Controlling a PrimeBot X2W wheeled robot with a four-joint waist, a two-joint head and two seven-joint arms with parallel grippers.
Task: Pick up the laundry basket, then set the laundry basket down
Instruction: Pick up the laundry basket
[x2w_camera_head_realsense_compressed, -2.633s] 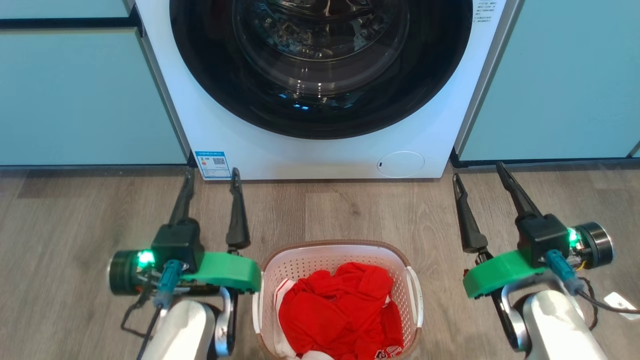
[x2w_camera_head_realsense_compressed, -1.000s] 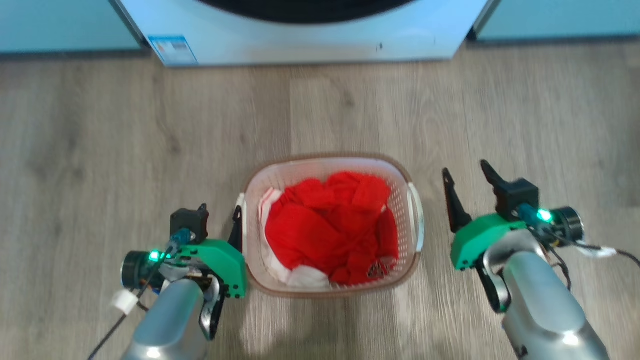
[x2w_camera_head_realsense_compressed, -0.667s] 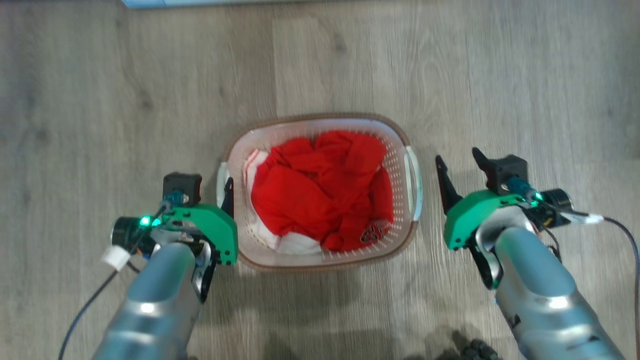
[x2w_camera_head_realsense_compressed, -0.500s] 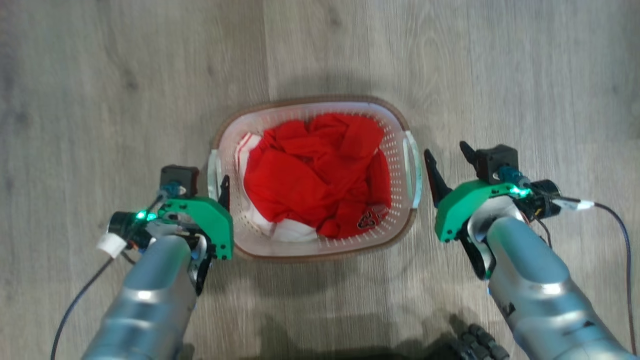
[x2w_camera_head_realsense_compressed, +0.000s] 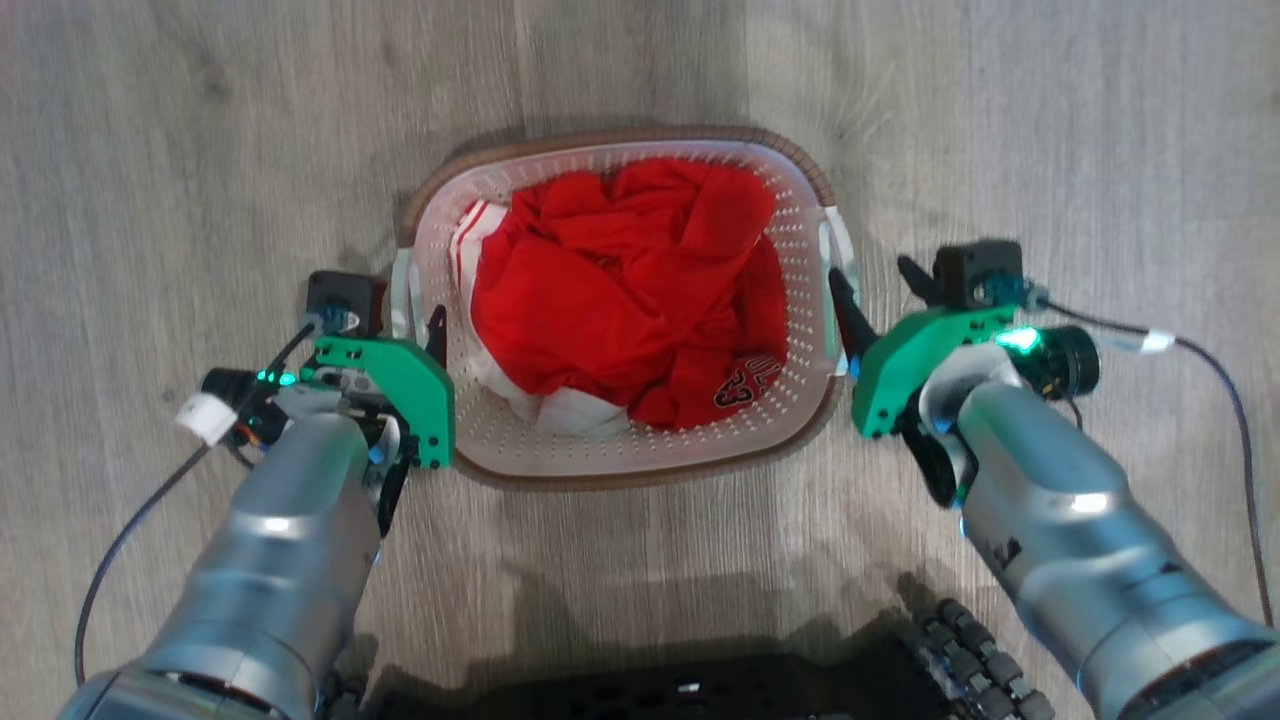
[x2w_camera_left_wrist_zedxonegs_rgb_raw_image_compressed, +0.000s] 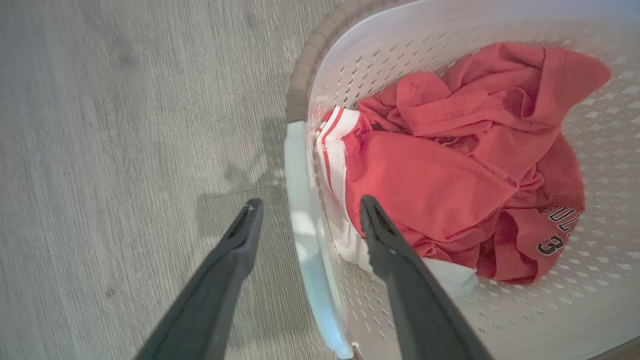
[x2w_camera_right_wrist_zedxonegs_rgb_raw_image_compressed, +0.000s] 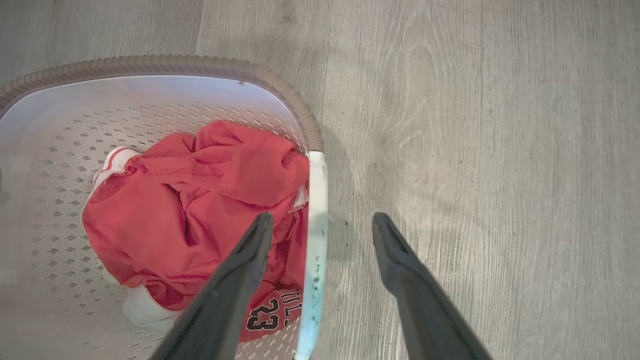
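Head view, laundry basket (x2w_camera_head_realsense_compressed: 610, 137) on open floor (x2w_camera_head_realsense_compressed: 150, 150), left fingers (x2w_camera_left_wrist_zedxonegs_rgb_raw_image_compressed: 239, 242) wide astride left handle (x2w_camera_left_wrist_zedxonegs_rgb_raw_image_compressed: 299, 200), right fingers (x2w_camera_right_wrist_zedxonegs_rgb_raw_image_compressed: 250, 252) wide astride right handle (x2w_camera_right_wrist_zedxonegs_rgb_raw_image_compressed: 317, 210)

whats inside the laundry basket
Crumpled red clothing with white trim and a printed 23 lies in the laundry basket. It covers most of the bottom, so anything beneath is hidden.

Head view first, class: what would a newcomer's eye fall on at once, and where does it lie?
The heap of red clothes stands out, lying in the white laundry basket on the grey wooden floor. Next, the open left gripper straddles the basket's left edge and the open right gripper its right edge, each with one finger over the inside.
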